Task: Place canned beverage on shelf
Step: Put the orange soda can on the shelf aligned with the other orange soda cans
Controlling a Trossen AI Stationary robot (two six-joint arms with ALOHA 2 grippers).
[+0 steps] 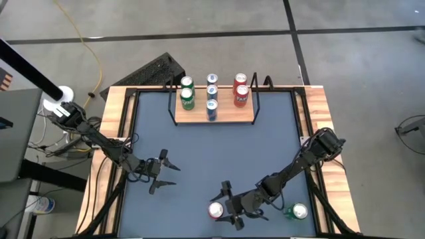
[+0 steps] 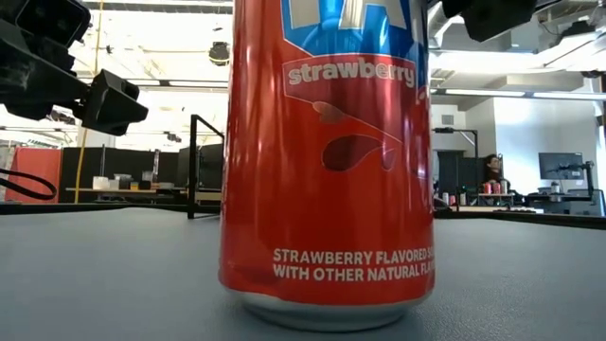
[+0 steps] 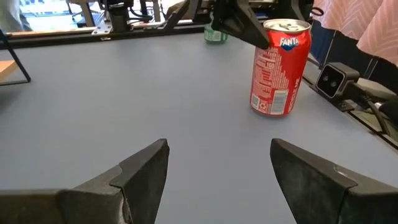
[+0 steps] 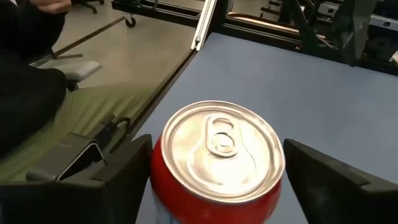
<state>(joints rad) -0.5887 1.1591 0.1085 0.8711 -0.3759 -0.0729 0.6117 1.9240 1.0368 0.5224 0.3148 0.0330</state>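
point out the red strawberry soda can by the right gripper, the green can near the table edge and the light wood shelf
red strawberry soda can point(image 1: 216, 210), high view, on its silver top
green can point(image 1: 297, 212), high view, on its top end
light-wood shelf with black wire ends point(image 1: 229, 115), high view, on bare board at the front edge

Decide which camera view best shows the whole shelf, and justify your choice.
The high view: the shelf appears entire, with seven cans standing on it. The low view shows only part of one black end frame beside the red can. The left wrist view catches just a corner; the right wrist view shows none.
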